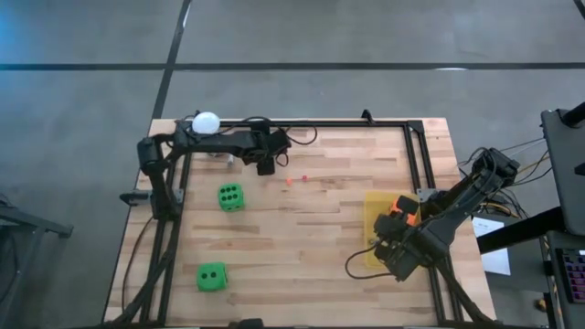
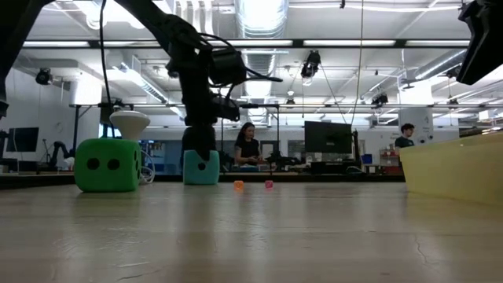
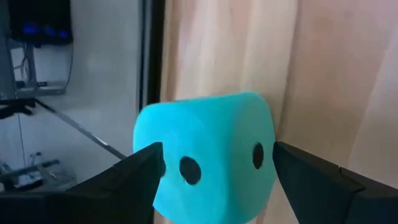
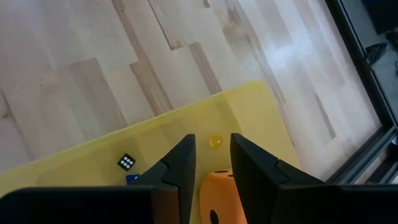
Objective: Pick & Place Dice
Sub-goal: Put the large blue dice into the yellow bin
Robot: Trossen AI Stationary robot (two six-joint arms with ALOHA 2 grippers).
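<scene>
The teal die sits on the table near the far edge, between the fingers of my left gripper, which reaches down onto it. The high view hides this die under the gripper. Two green dice rest on the wood: one mid-left, one near the near-left corner. The orange-red die lies in the yellow tray. My right gripper hovers over the tray with a narrow gap between its fingers, and the orange-red die shows below them. My left gripper pinches the teal die between its two fingers, one finger on each of two opposite side faces. It comes from above, pointing down. The die stands upright with its bottom face on the table.
A white ball sits by the far-left corner, beside the left arm. Tiny orange and pink bits lie on the wood mid-table. Small items, including a black mini die, lie in the tray. A black frame rail runs along the table's far edge.
</scene>
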